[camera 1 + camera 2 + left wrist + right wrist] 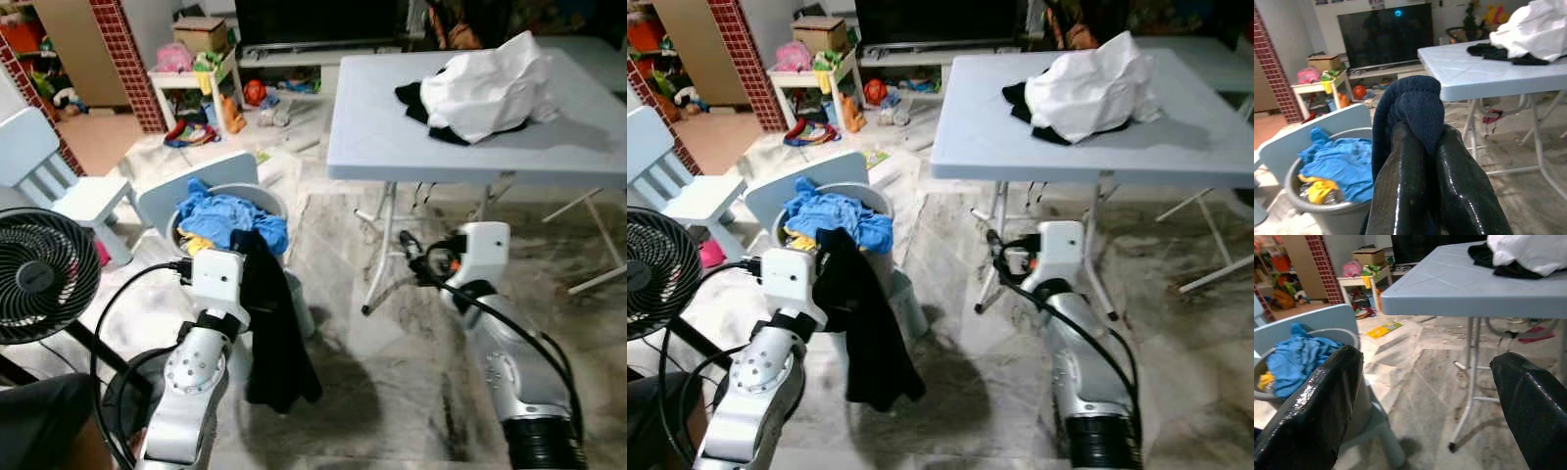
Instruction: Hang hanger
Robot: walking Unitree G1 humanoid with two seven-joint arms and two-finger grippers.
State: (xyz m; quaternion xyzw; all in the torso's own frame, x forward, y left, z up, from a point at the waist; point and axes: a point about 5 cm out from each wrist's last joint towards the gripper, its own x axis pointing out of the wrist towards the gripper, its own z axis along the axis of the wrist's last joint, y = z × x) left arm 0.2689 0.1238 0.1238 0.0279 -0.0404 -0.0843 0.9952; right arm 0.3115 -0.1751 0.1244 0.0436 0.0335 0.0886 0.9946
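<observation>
Two pincers sit low: the left pincer [1422, 161] pinches a dark garment [274, 333] hanging beside the laundry basket [279, 201]; the right pincer [1425, 406] is spread over bare floor [392, 372], near the tabletop [392, 127] edge.

A dark navy cloth garment [272, 323] hung beside crumpled bright blue clothes [227, 215] in a round grey basket [297, 294].
</observation>
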